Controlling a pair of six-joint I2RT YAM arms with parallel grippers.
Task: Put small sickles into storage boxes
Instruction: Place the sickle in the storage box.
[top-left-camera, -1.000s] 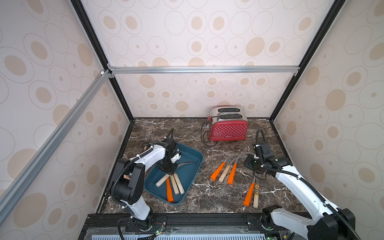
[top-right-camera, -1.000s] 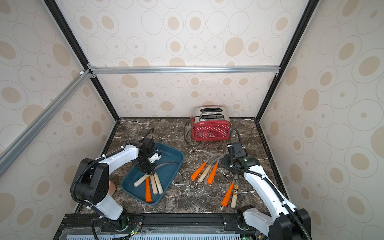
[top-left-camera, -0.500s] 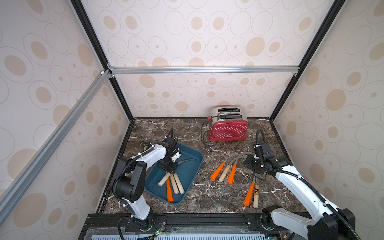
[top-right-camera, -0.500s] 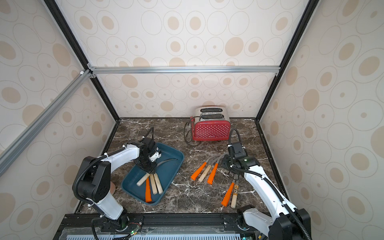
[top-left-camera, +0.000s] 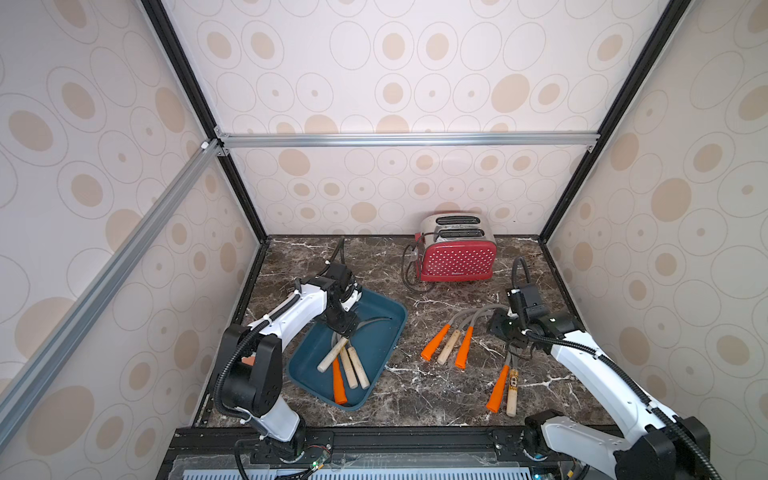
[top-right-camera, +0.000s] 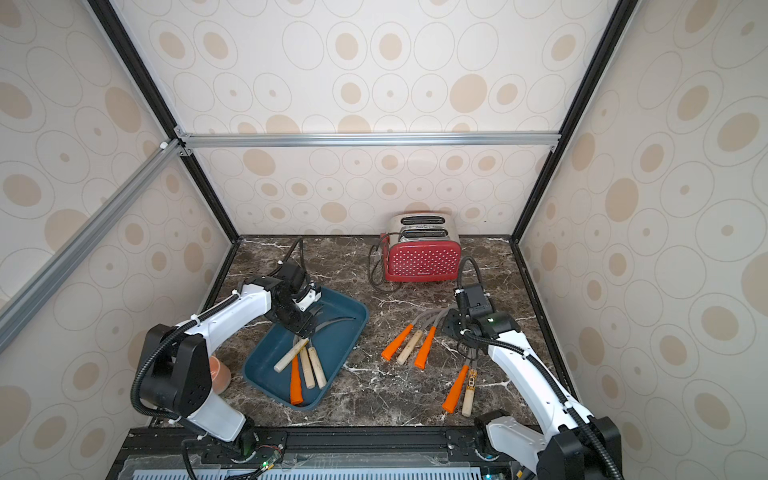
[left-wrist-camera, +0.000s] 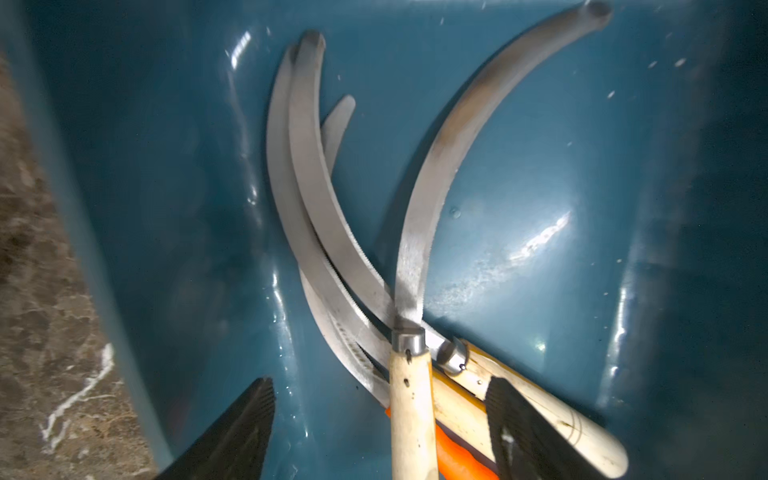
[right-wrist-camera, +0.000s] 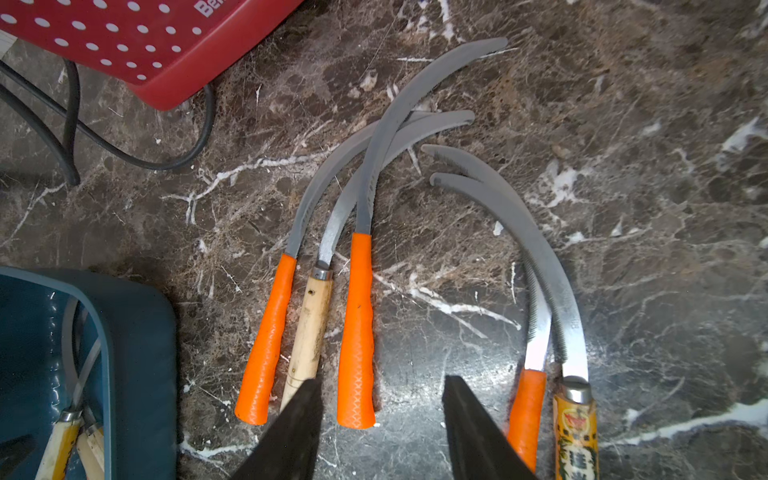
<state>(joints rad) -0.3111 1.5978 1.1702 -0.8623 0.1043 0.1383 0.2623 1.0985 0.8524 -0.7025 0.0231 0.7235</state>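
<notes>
While sickles (top-left-camera: 358, 368) crowd the tray (top-left-camera: 374, 345), bare floor lines its right rim.

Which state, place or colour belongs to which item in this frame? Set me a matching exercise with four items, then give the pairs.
Items
1. toaster
2. tray
3. left gripper
4. three sickles lying side by side

Descriptions
A. open, above the tray
B. on the marble top, outside the tray
C. red with white dots
D. holds four sickles

Pairs: 1-C, 2-D, 3-A, 4-B
</notes>
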